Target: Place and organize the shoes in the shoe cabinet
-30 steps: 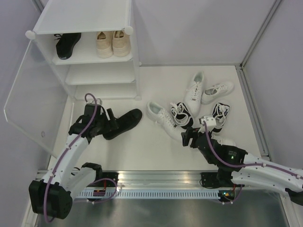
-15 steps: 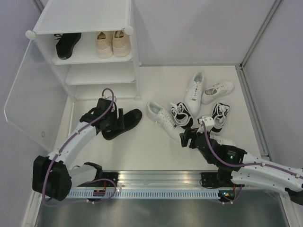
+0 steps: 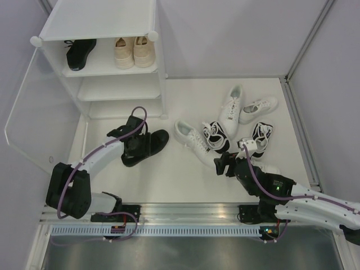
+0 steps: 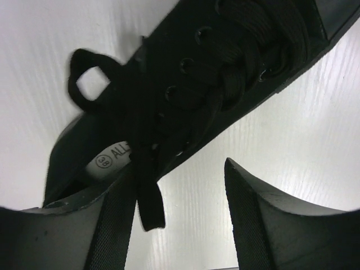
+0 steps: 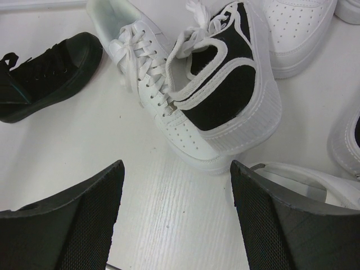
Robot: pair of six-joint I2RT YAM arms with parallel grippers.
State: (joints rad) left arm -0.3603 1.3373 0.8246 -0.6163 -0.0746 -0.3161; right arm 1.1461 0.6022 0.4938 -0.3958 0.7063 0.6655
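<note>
cabinet (image 3: pixel 98 19) far-L, 3 shoes (image 3: pixel 124 52) on top shelf (image 3: pixel 101 66) | lone shoe (image 3: pixel 154 140) on floor (image 3: pixel 169 180) before it | shoe heap (image 3: pixel 229 115) R

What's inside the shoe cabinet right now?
On the upper shelf of the shoe cabinet: a black sneaker at left and a beige pair beside it. No shoes show on the two lower shelves, though their back parts are hidden under the shelves above.

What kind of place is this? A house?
Probably a robot test booth, not a house: two robot arms on a metal rail, plain walls around, a shoe cabinet on a white table.
</note>
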